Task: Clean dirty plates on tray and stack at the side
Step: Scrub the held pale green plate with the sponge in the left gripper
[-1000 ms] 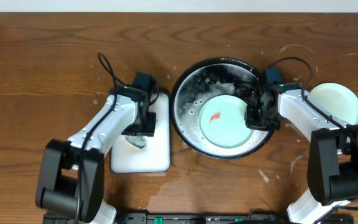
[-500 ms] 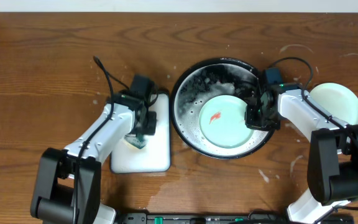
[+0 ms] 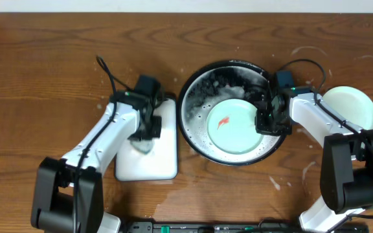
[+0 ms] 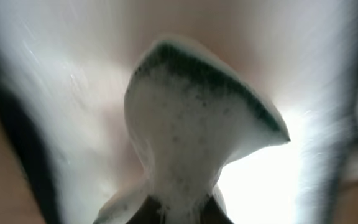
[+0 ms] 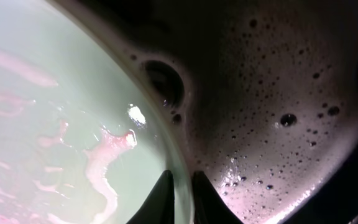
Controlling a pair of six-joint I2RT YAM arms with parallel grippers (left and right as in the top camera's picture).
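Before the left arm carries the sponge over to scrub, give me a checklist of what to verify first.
1. Grip on the sponge: ok, the left gripper pinches it and it is soapy.
2. Hold on the mint plate: ok, the right gripper has its fingers on either side of the rim.
3. Plate's place: ok, it lies in the black basin among foam.
4. Plate clean: not ok, a red smear shows on it.
5. Sponge height against the basin rim: cannot tell.
6. Stacking spot: ok, a pale plate sits right of the basin.
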